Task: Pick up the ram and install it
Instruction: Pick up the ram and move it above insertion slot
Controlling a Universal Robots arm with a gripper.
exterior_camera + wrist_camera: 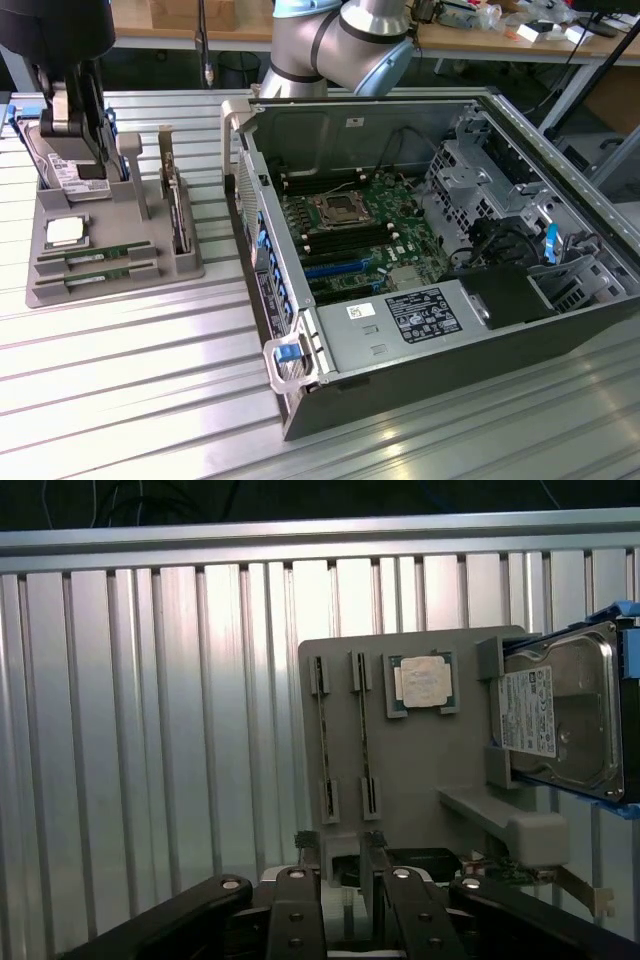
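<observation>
On a ribbed metal table (120,400), a grey holder tray (110,292) sits to the exterior view's left of an open computer case (560,330). The ram (95,254), a thin green stick, rests on edge in a slot of the tray, near a square silver processor chip (64,231). A second ram stick (100,276) lies parallel to it in the next slot. A hard drive (560,715) and an upright expansion card (178,215) stand in the same tray.

The gripper (340,842) hangs above the tray, apart from both sticks. Its two fingers are spread, and nothing is clamped between them. Both sticks are in their slots, so the pick does not appear to have begun.

The step in hand looks like lining up over the ram. To do it well, the claw should stay turned as it is, so that one finger faces each flat side of the stick. It should centre on the middle of the stick's length, away from the raised supports at the ends. A straight, slow descent would keep the fingers off the neighbouring stick and the processor chip. The squeeze should be gentle, as the board looks thin and may flex.
</observation>
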